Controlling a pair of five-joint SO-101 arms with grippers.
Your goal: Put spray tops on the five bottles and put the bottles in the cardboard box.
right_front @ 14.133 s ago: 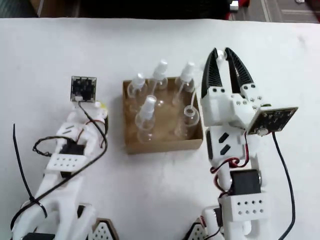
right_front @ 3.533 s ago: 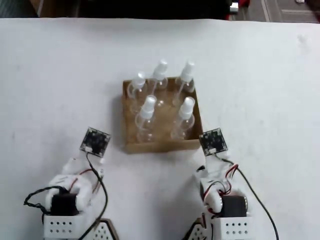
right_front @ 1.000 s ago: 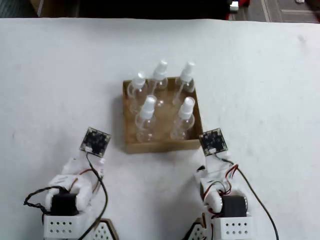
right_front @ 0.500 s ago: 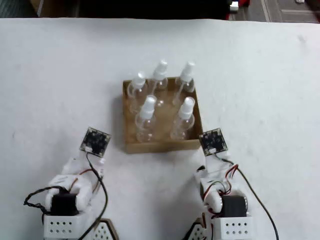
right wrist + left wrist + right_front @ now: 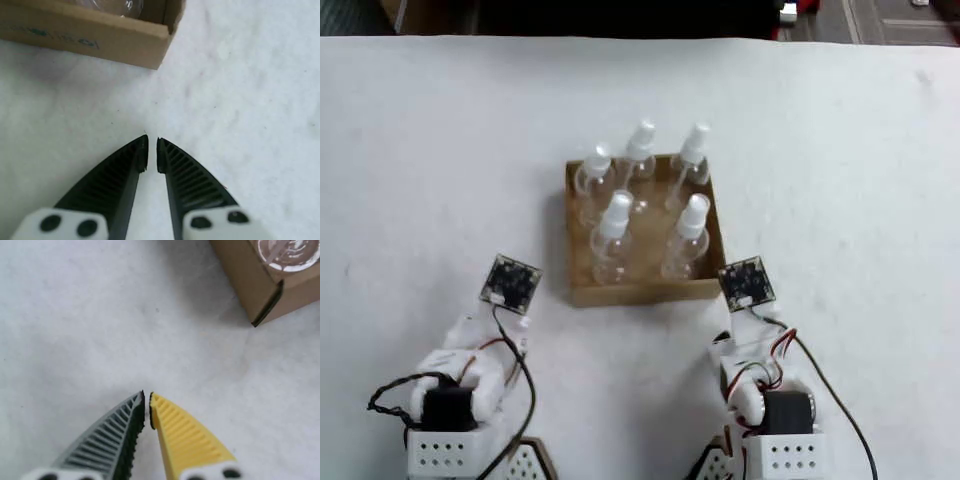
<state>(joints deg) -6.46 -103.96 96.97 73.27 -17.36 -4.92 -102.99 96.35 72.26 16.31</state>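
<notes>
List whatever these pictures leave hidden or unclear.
Left wrist view: the brown cardboard box and a clear plastic bottle inside are cut off by the frame edge.
Right wrist view: the same box is cut off too.
High view: whether the white spray tops are fully tightened is too small to tell.

**High view:** a fixed camera above the table, looking down from far enough off to take in both arms at the near edge and the whole cardboard box at mid-frame.

**Left wrist view:** carried on the arm, close over the tabletop, looking along the left gripper toward one near corner of the box.

**Right wrist view:** equally low, looking past the right gripper at the box's near wall and its other near corner.

All three views share the box's near side and the surrounding tabletop.
</notes>
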